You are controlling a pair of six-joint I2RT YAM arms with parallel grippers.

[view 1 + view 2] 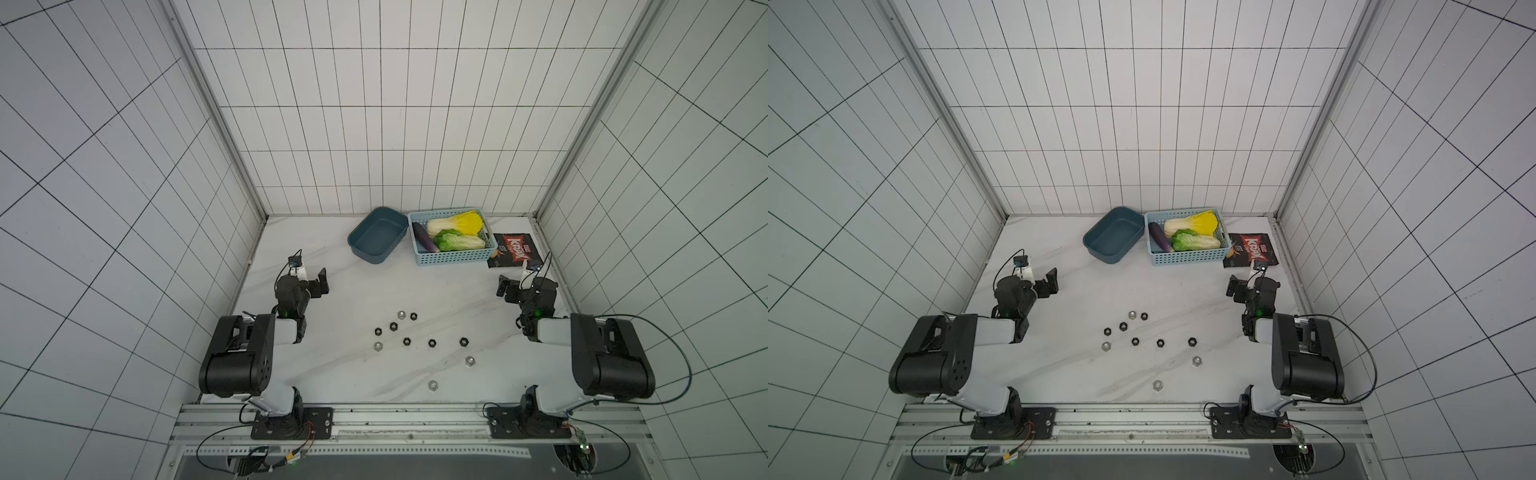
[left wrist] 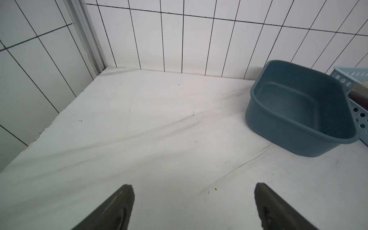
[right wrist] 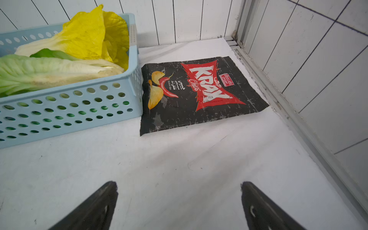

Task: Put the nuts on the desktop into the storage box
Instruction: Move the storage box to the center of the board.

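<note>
You have both hands released and holding nothing: the left hand (image 1: pixel 321 281) hovers near the left edge of the bench (image 1: pixel 332 374), and in its wrist view its two fingers (image 2: pixel 119 209) stand wide apart over bare surface. Your right hand (image 1: pixel 504 286) hovers near the right edge, fingers (image 3: pixel 95 209) just as wide, with the near edge of a black and red chip bag (image 3: pixel 199 93) just ahead of it. That bag lies flat toward the far right corner. The nuts (image 1: pixel 407 341) are all on the bench, scattered loosely between the two arms from the middle toward the near edge. You can count ten in both top views, six black and four silver, each lying flat and apart from its neighbours. The silver one (image 1: pixel 433 385) closest to the near edge sits well apart from the main cluster. The storage box (image 1: pixel 370 255) stands at the far edge near its middle, turned at an angle, with nothing visible inside. A light blue basket (image 1: pixel 455 257) of vegetables (image 1: pixel 459 241) sits just beside the box, between it and the chip bag.
</note>
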